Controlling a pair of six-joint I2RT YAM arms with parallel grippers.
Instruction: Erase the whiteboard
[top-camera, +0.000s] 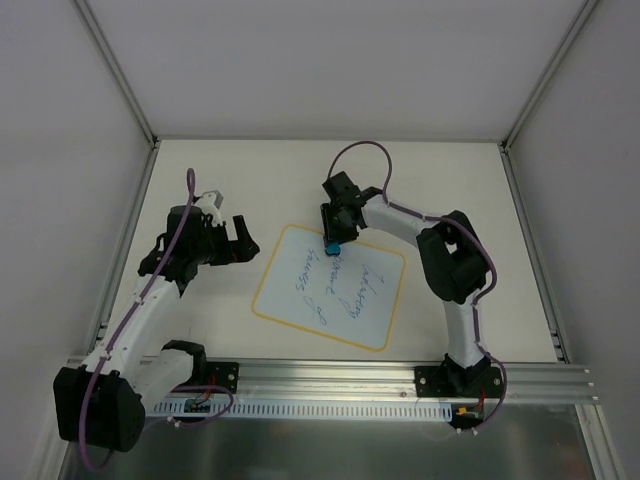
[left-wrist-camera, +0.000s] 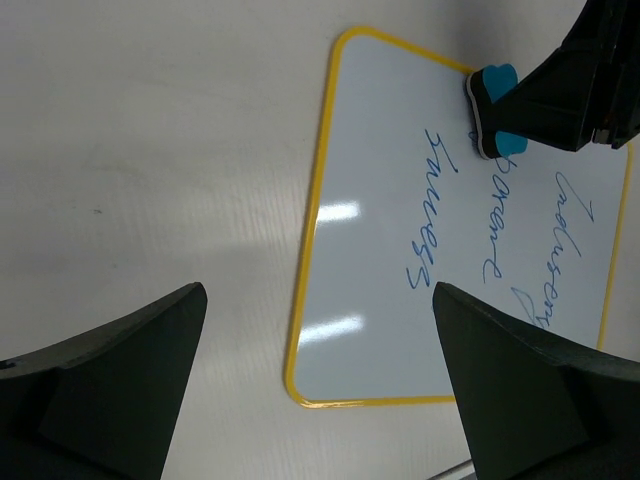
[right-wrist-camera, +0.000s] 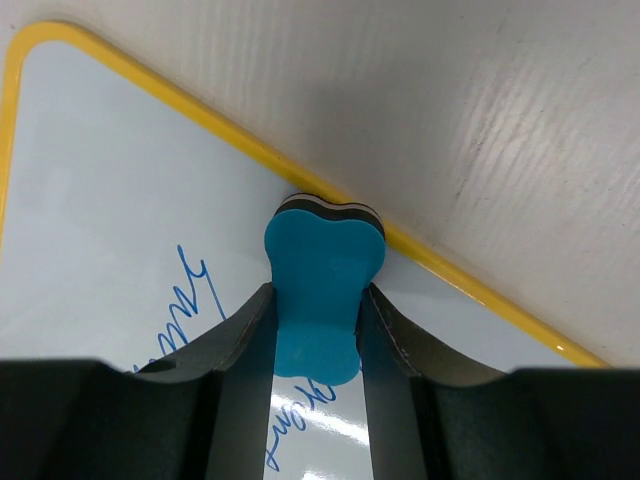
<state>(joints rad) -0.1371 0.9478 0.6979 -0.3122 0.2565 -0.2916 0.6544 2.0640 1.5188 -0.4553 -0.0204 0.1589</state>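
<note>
— Eraser (right-wrist-camera: 322, 270) is sitting clamped in your right gripper (top-camera: 334, 240), and it is appearing to touch the whiteboard (top-camera: 328, 290) just inside the far yellow border, toward the far-left corner.

— Agreed. The whiteboard is lying flat in the middle of the surface (top-camera: 200, 180), between your two arms. Its long axis is running left to right, with the right end slanting nearer.

— So the blue handwriting (top-camera: 345, 295) is lying nearer than the eraser, to both its left and right. You are probably looking at strokes pulled toward the near edge, stepping rightward along that long axis.

— Your left gripper (top-camera: 242, 240) is hanging spread wide and empty just off the left short edge, not touching the whiteboard.

— It is sitting nearer that edge than your right arm is, so you are likely wanting it ready to pin the whiteboard if the wiping is dragging it. Nothing is looking wiped yet, judging by the intact lines.
</note>
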